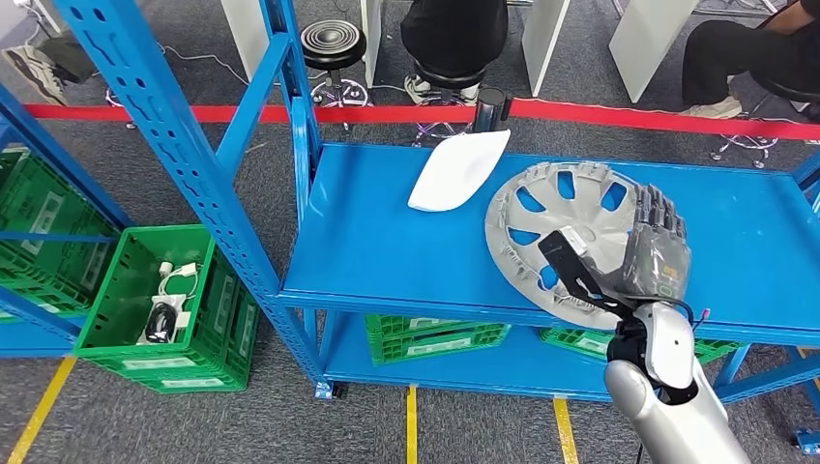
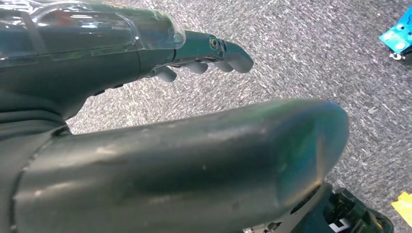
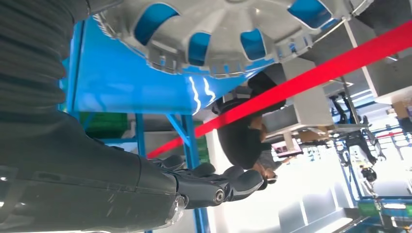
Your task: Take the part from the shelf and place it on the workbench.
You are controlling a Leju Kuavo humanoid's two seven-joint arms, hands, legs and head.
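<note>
Silver and jointed, the right arm (image 1: pixel 667 387) rises from the lower right of the head view to the right hand (image 1: pixel 650 253), which lies over the right edge of the hubcap (image 1: pixel 571 232), dark fingers (image 1: pixel 659 215) extended in the air above it and thumb (image 1: pixel 572 263) at the near rim. Whether it truly grips the hubcap I cannot tell; the right wrist view shows the fingers (image 3: pixel 228 182) extended and apart, with the hubcap's slotted rim (image 3: pixel 218 34) close beside the hand. One hubcap, silver-grey with openings showing blue through them, sits on the right half of the blue shelf (image 1: pixel 367 242), its near edge at the shelf's front lip. One white curved panel (image 1: pixel 456 169) lies just beside it toward the upper middle of the frame, near the rear edge.

In the left wrist view, the left hand (image 2: pixel 194 63) hangs over grey carpet, fingers straight and holding nothing.

At the lower left one green crate (image 1: pixel 160 309) holds a white cable and a dark item. Two more green crates (image 1: pixel 435 338) sit on the lower shelf level. A red barrier tape (image 1: pixel 387 113) crosses the top of the frame; behind it are one black stool (image 1: pixel 334 48) and two seated people (image 1: pixel 454 39).
</note>
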